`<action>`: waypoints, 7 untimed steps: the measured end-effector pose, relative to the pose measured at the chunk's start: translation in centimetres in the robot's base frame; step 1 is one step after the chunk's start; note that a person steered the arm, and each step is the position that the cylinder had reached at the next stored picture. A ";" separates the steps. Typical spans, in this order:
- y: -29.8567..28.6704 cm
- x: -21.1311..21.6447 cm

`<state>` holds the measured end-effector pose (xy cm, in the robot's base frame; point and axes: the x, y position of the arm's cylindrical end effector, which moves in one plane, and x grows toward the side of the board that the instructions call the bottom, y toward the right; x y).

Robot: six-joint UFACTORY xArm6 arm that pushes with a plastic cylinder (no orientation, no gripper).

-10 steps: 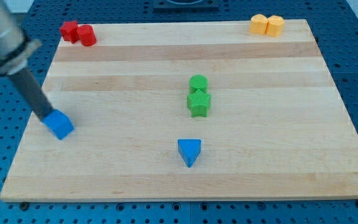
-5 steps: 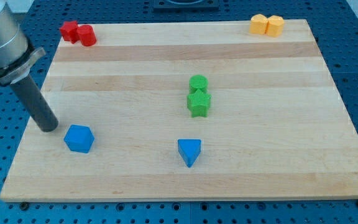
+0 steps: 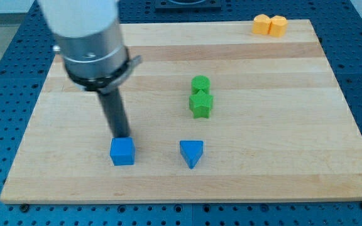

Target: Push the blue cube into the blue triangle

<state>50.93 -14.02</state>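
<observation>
The blue cube (image 3: 122,151) sits on the wooden board (image 3: 281,144) near the view's bottom, left of centre. The blue triangle (image 3: 191,153) lies to its right, a clear gap between them. My tip (image 3: 121,135) stands at the cube's top edge, touching or nearly touching it, on the side toward the view's top. The arm's grey body rises above it toward the view's top left.
A green cylinder (image 3: 200,84) and a green star-shaped block (image 3: 200,104) stand together above the triangle. Two yellow blocks (image 3: 269,25) sit at the board's top right corner. The arm hides the board's top left corner.
The blue cube has moved right and slightly down, closer to the triangle. My tip swung from the cube's left to its top edge. The arm now covers the red blocks.
</observation>
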 end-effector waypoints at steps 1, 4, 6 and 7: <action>-3.9 0.6; 3.2 1.9; 6.0 1.9; 4.1 3.1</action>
<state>54.07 -9.88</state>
